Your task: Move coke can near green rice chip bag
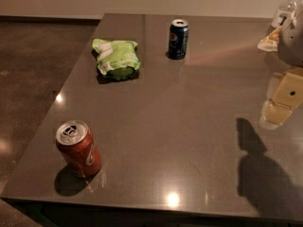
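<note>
Coke can [79, 148] is sharing a wide grey tabletop [189, 126] with everything else, and that glossy slab is filling most of the view. Next in bulk, the arm is reaching in from the right edge. Its yellowish end effector [280, 100] is hovering over the right side, well apart from all three items, and casting a dark shadow [260, 174] toward the front; whether it is wide or narrow, I cannot tell. A chip bag [116, 58], light green and crumpled, is lying at the back left. The red can is standing near the front-left corner, well apart from that bag. A blue can [178, 39] is standing near the bag's right side, not touching it.
</note>
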Robot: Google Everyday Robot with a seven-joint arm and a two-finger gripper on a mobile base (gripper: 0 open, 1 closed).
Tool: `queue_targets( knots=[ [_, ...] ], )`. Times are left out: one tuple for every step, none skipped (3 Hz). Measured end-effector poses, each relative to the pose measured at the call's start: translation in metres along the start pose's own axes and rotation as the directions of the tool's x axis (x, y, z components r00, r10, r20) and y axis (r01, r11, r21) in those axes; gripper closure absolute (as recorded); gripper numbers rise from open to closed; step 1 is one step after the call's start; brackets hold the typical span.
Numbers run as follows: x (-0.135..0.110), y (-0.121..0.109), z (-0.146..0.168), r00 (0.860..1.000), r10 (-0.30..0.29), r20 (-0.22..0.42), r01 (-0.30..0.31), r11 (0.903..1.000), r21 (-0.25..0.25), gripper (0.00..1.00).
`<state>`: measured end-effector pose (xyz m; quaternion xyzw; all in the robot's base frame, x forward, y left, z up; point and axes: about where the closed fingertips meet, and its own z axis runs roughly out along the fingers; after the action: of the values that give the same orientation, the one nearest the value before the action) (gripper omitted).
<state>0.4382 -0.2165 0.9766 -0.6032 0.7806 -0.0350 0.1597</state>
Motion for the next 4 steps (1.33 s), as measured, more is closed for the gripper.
queue_targets(
  knots=[
    [0.000, 0.000, 0.000, 1.000, -0.001, 0.001, 0.001, 1.0000, 0.002, 0.00],
    [-0.028, 0.007, 0.004, 0.995, -0.027, 0.096, 0.030, 0.9989, -0.037, 0.00],
    [-0.067, 0.022, 0.017, 0.980, -0.064, 0.190, 0.080, 0.9936, -0.079, 0.00],
    [-0.109, 0.044, 0.032, 0.956, -0.107, 0.272, 0.135, 0.9869, -0.088, 0.00]
  ],
)
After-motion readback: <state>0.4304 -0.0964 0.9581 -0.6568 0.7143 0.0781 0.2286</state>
